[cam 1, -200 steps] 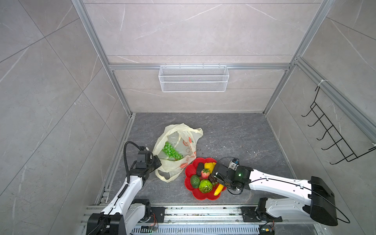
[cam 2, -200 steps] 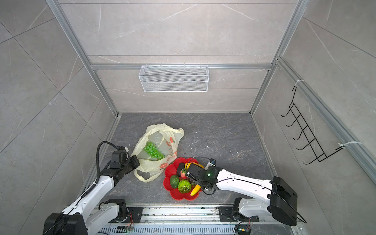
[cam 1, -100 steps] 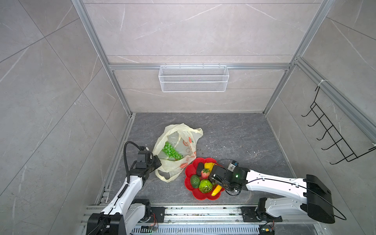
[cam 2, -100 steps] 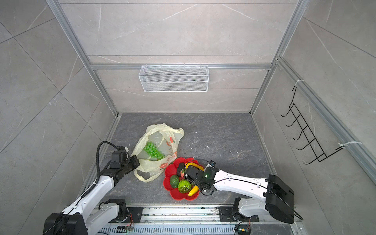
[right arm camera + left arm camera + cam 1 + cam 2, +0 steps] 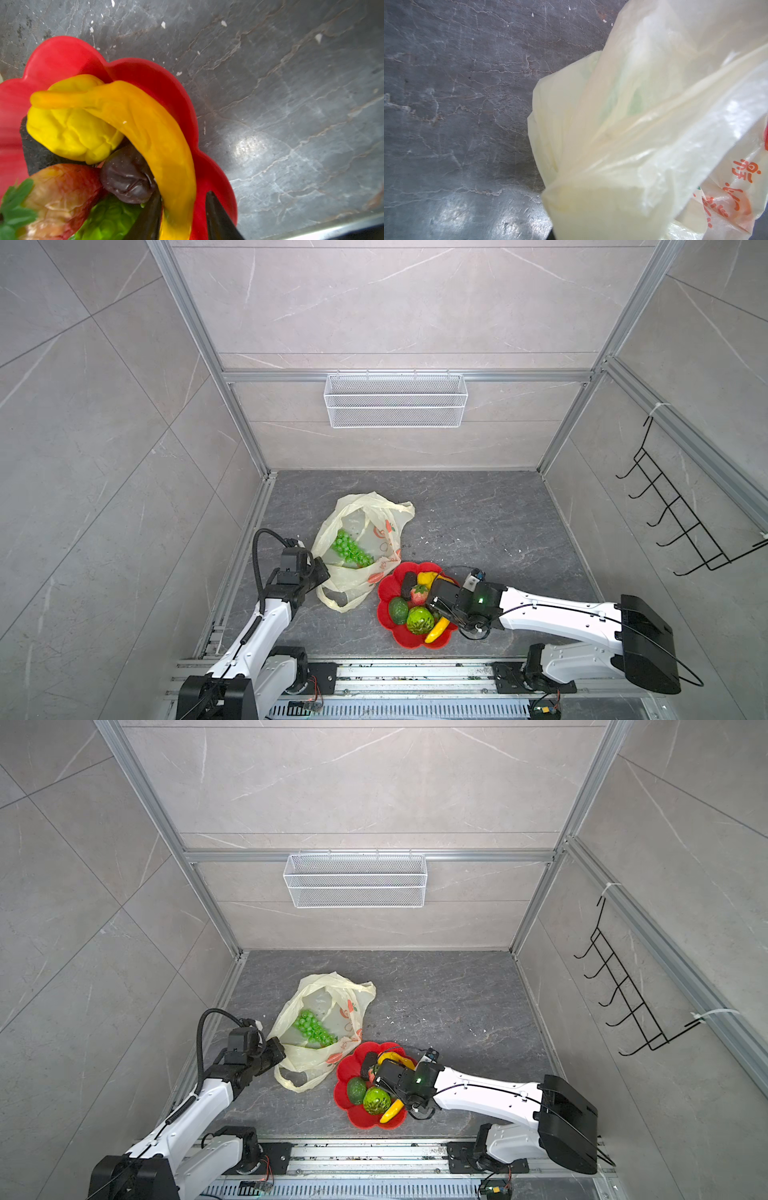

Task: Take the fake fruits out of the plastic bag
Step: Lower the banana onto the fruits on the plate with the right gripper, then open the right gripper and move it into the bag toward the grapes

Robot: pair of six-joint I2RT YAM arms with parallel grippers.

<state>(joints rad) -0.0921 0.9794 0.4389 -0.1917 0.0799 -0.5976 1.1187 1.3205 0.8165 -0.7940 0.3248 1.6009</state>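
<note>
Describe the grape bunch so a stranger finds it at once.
On the grey floor, left of the red plate, lies a pale-yellow bag. Inside it sits the grape bunch, a cluster of small green balls, the only fruit not on the plate.

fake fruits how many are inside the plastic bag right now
1 in view: the green grape bunch lies inside the plastic bag, seen in both top views. Others may be hidden under the bag's crinkled folds.
</note>
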